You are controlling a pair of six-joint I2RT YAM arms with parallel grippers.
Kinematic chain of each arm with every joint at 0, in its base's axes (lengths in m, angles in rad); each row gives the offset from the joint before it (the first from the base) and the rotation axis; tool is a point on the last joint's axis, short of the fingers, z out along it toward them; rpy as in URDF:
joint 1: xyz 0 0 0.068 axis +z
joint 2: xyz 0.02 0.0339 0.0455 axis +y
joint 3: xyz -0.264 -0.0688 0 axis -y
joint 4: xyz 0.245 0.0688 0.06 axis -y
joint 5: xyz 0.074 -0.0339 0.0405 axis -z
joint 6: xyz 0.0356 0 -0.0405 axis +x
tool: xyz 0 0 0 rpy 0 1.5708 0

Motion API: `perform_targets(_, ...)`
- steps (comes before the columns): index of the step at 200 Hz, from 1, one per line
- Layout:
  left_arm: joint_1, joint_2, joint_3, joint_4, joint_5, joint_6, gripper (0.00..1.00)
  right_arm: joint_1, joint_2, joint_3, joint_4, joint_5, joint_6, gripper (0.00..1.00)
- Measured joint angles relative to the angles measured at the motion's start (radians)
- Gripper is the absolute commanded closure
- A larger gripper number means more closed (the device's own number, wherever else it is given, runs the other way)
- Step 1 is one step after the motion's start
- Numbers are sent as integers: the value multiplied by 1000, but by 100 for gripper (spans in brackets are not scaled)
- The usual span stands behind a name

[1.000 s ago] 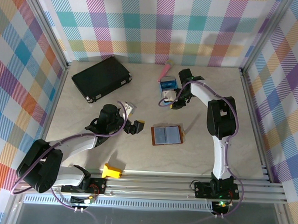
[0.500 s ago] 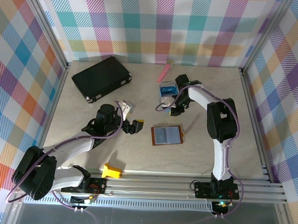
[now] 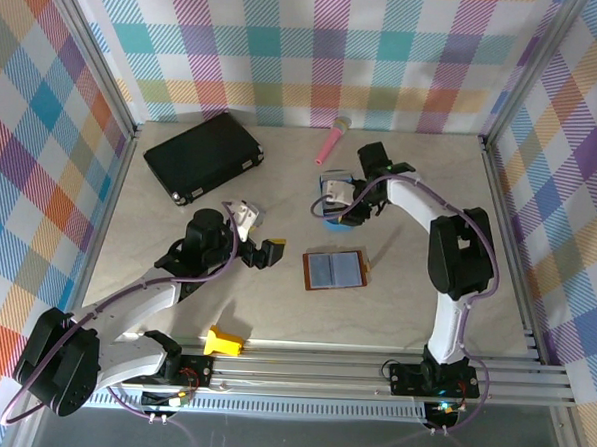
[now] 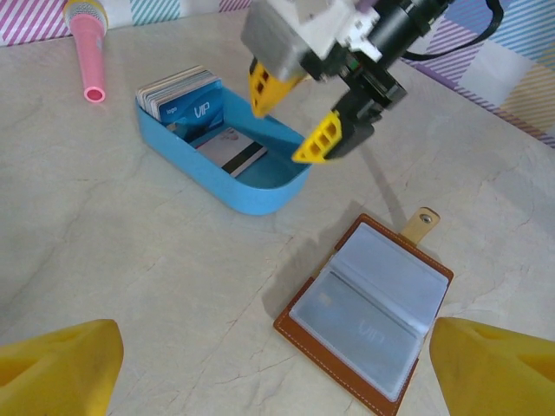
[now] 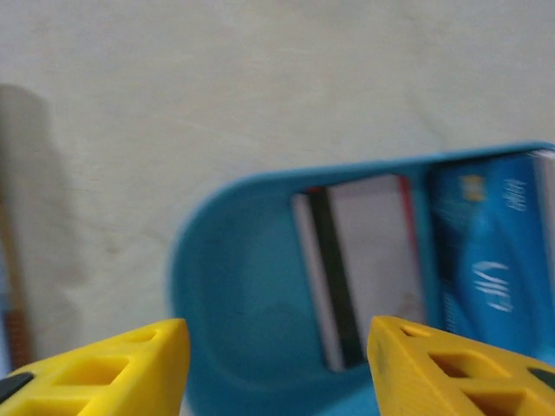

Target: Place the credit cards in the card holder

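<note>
The left hand [image 3: 266,253] hovers left of centre, its jaws spread wide and empty. Just right of it, the brown card holder [image 3: 334,270] lies open flat at the middle of the surface [image 3: 274,312]. Toward the far edge, most of the cards [image 4: 192,97] sit in a blue tray [image 4: 260,198]. The right hand [image 4: 291,120] is above them, parted and gripping nothing.

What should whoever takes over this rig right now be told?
Left hand: open, empty, left of the card holder.
Right hand: open, empty, over the blue tray.
Credit cards: most in the tray, a stack plus one lying stripe-up.
Holder: open flat on the table, apart from the tray.
Done: one VIP card is in the holder's sleeve.
Left to do: pick each remaining card, slide it into the holder.
</note>
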State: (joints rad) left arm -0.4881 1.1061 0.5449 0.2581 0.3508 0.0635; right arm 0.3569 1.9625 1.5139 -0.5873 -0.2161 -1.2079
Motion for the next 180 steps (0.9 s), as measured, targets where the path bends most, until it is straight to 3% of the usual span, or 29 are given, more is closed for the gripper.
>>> perform_targets(74, 0, 79, -19, 80, 15, -13, 8, -28, 137, 112, 206, 58, -32, 31)
perform_targets(180, 0, 136, -21, 137, 28, 75, 4, -8, 240, 171, 313, 152, -117, 30)
